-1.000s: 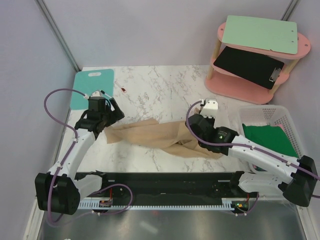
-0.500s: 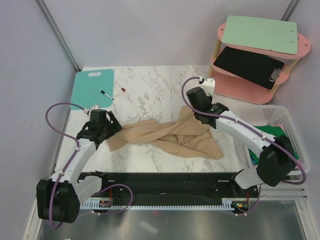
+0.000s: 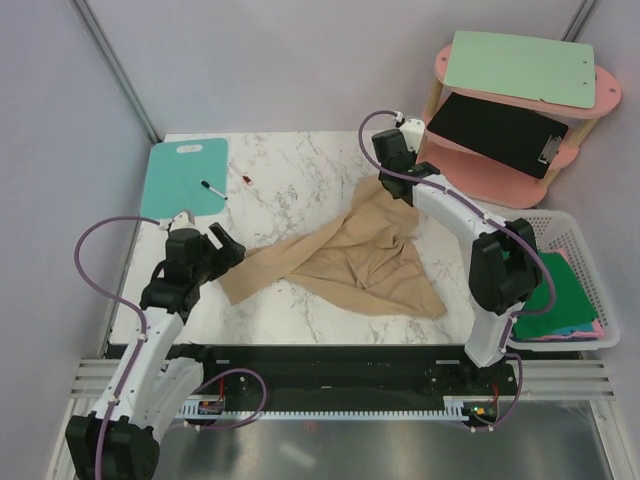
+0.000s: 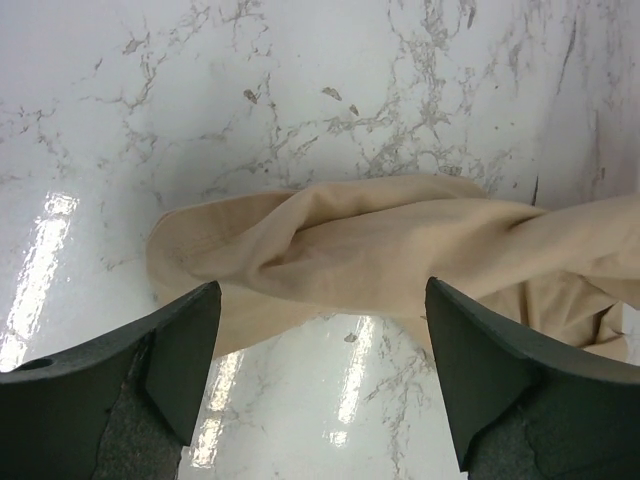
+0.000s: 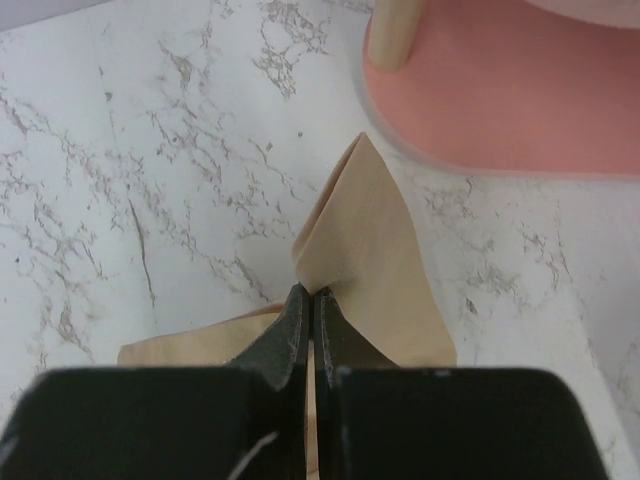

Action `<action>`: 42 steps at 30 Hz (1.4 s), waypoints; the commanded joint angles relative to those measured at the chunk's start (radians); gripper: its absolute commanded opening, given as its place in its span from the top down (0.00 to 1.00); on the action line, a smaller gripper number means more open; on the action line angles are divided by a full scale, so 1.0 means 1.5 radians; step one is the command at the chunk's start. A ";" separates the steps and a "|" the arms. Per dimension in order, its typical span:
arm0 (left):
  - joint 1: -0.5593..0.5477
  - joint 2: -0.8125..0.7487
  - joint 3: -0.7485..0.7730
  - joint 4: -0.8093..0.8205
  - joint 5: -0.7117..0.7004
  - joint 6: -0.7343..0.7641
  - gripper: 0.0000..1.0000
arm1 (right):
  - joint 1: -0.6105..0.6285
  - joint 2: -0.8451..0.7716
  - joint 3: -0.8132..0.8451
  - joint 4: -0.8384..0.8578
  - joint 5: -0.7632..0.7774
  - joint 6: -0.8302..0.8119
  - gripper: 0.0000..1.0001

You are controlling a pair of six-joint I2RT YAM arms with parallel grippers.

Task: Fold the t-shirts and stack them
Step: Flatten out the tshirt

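A tan t-shirt (image 3: 350,262) lies crumpled across the marble table, stretched from near left to far right. My right gripper (image 3: 388,182) is shut on the shirt's far corner (image 5: 360,215) next to the pink shelf, its jaws pressed together on the cloth (image 5: 311,292). My left gripper (image 3: 226,258) is open just near the shirt's left end (image 4: 260,250), its fingers (image 4: 185,345) wide apart above the cloth, holding nothing. Green shirts (image 3: 552,290) lie in the white basket (image 3: 590,335) at the right.
A pink two-tier shelf (image 3: 515,95) with a green board and a black clipboard stands at the back right; its base shows in the right wrist view (image 5: 500,90). A teal cutting board (image 3: 180,178) with a marker (image 3: 212,188) lies at the back left.
My right gripper has carried the shirt's corner away toward the far right, spreading the cloth. My left gripper has stayed open and drawn back toward me.
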 commanded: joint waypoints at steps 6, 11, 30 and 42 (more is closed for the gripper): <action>0.000 -0.037 -0.050 -0.052 0.052 -0.054 0.16 | -0.072 0.116 0.111 0.011 -0.037 -0.028 1.00; -0.003 -0.007 -0.081 -0.044 0.087 -0.079 0.18 | -0.095 0.161 0.149 0.008 -0.081 -0.023 1.00; -0.008 0.129 -0.133 0.130 0.011 -0.097 0.24 | -0.106 0.152 0.123 0.019 -0.162 -0.008 1.00; -0.010 0.312 -0.082 0.207 0.049 -0.074 0.98 | -0.106 0.102 0.083 0.023 -0.172 -0.011 1.00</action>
